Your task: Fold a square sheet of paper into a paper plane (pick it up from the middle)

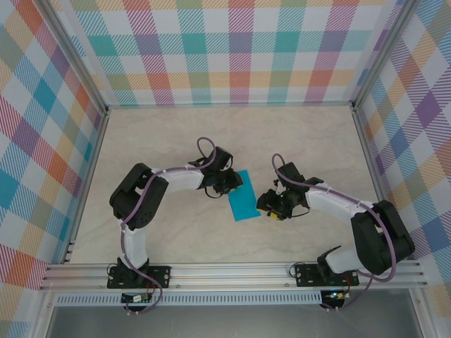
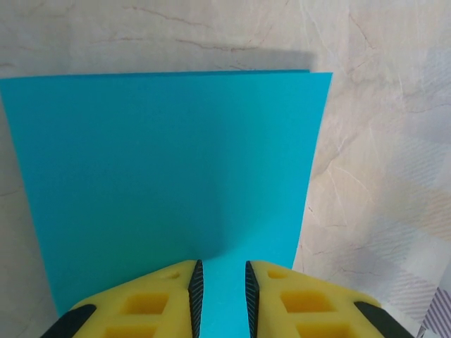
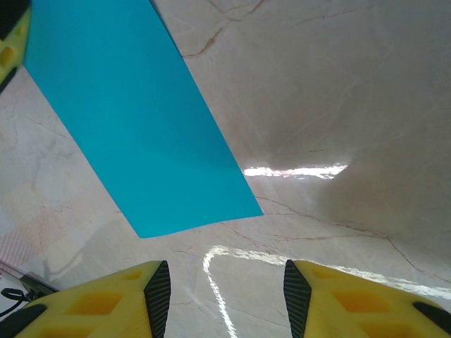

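Sheet [image 1: 244, 196] x1, L claw [image 2: 220, 273], R claw [image 3: 222, 273], both agape

On my feed the two arms match. The left arm [image 1: 180, 177] and right arm [image 1: 331, 203] each have smooth white link shells set between bulky black joint housings. A thin purple cable [image 1: 124, 239] runs along each in loose loops, up from a black base plate [image 1: 139, 274]. The left gripper [image 2: 220, 271] and right gripper [image 3: 227, 271] carry chunky yellow fingers [image 3: 338, 296] moulded with square pockets. Their inner sides are faced with black ribbed pads [image 3: 158, 289].
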You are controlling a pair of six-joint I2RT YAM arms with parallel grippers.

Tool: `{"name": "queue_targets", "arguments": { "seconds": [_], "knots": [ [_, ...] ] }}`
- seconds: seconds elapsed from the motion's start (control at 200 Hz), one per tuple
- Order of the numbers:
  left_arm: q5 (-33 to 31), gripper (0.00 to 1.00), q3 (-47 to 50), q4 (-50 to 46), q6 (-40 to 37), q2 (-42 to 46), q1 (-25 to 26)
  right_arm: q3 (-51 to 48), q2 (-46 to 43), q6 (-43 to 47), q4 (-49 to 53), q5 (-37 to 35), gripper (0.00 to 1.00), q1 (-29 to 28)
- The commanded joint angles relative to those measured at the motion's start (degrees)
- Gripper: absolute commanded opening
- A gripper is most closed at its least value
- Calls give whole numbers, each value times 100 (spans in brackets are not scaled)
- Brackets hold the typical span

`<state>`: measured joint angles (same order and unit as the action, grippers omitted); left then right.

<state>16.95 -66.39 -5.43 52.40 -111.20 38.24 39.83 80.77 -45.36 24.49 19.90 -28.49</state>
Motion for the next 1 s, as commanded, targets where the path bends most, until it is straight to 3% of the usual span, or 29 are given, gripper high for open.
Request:
{"name": "queue_targets", "arguments": {
  "seconds": [0.0, 0.995],
  "knots": [
    [-147, 25, -157, -301, -267, 28, 30, 60, 220, 38, -225, 289, 48, 10],
    [8, 23, -121, -600, -591, -420, -145, 235, 1034, -445, -1253, 750, 44, -1]
  ]
}}
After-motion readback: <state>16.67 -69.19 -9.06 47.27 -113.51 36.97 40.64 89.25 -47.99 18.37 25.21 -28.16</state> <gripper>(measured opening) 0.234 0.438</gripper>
